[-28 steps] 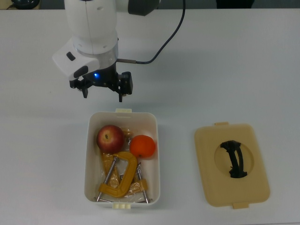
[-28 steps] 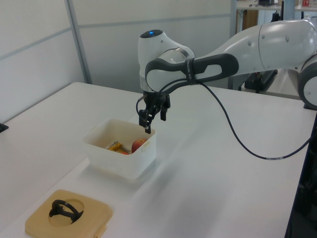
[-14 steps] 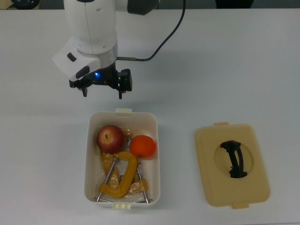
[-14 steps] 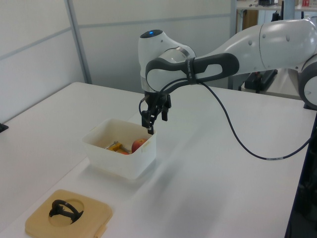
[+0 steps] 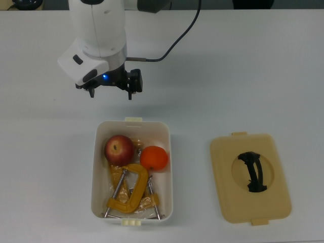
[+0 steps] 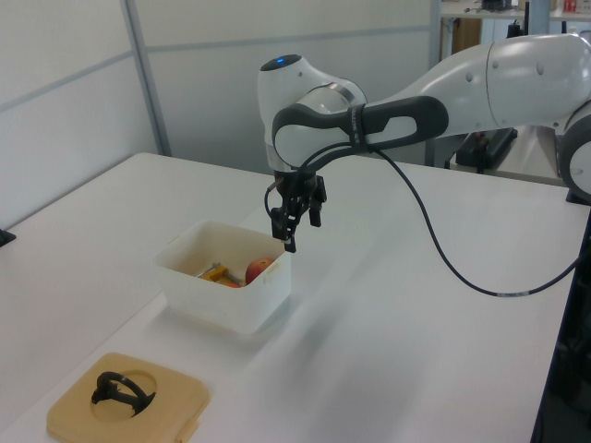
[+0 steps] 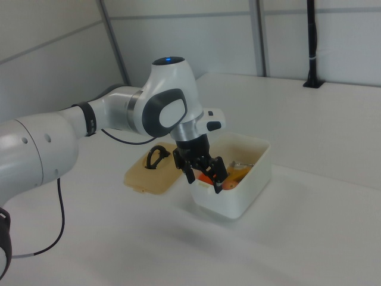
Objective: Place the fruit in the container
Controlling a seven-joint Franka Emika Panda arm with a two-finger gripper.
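A tan lid (image 5: 250, 178) lies on the white table (image 5: 243, 76), well apart from the tub (image 5: 132, 172). Yellow clamps (image 5: 129, 192) share the tub with the dark red apple (image 5: 119, 149) and orange (image 5: 154, 158), which lie a small gap apart. Beyond the tub, the empty gripper (image 5: 111, 91) hangs with fingers apart.

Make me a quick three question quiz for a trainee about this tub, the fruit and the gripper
1. True or false: the apple and the orange both lie in the white tub.
2. What else shares the tub with them?
A. yellow-orange C-clamps
B. a spoon
C. nothing
3. Fill in: the gripper carries ____.

Key: 1 true. 2 A. 3 nothing; it is open, above the table beyond the tub's short side, while the tan lid lies beside the tub.
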